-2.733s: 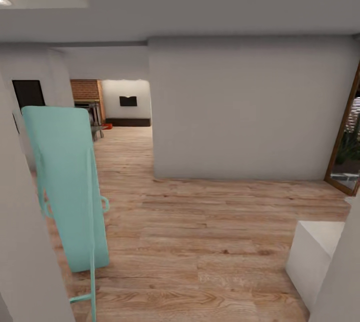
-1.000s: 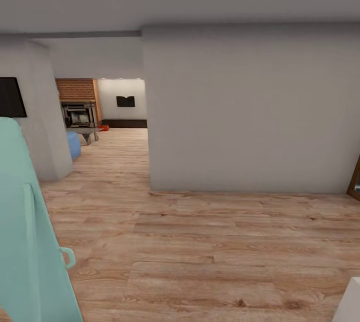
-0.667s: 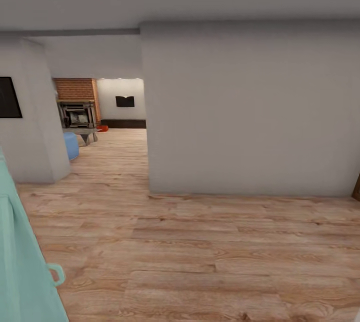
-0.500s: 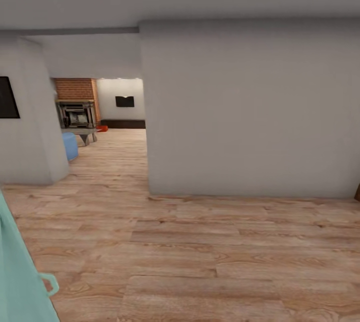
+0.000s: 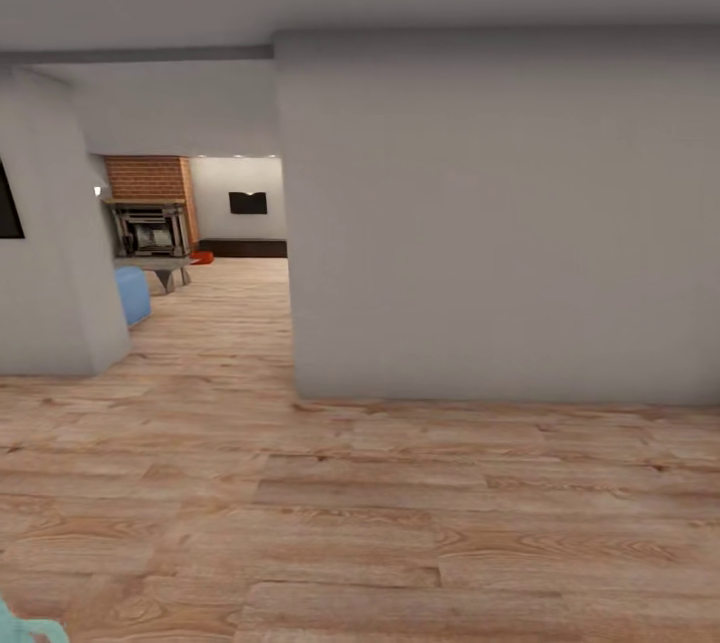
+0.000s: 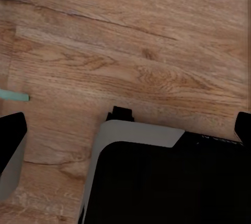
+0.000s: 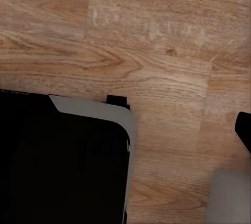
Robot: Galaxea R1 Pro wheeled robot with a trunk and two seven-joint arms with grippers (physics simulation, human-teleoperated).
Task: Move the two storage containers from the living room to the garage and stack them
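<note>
Storage container (image 5: 203, 257): a small red-orange shape lay on the light plank floor of the living room (image 5: 235, 273), far off through the opening at the head view's left, just beside the foot of the brick fireplace (image 5: 150, 213). At that range its walls could not be made out, nor whether it was one box or two. A grey low table (image 5: 165, 268) stood near it, and a blue seat (image 5: 130, 295) nearer the camera, partly hidden by the left wall corner (image 5: 50, 253). A black mark (image 5: 248, 203) hung on the room's far white wall.

Foreground: a broad plain grey wall (image 5: 500, 223) filled the middle and right of the head view, meeting the wooden hallway floor (image 5: 400, 523). A teal scrap (image 5: 25, 631) showed at the lower left corner.

Left pincer (image 6: 128, 127): in the left wrist view its two dark fingertips (image 6: 11, 132) sat at opposite edges, spread wide and holding nothing, above the robot's black, grey-rimmed base (image 6: 157, 182) and the planks. A teal strip (image 6: 13, 96) lay on the floor near one fingertip.

Right pincer (image 7: 128, 130): one dark fingertip (image 7: 243, 130) showed in the right wrist view; the other was lost against the black base, so its spread could not be told.
</note>
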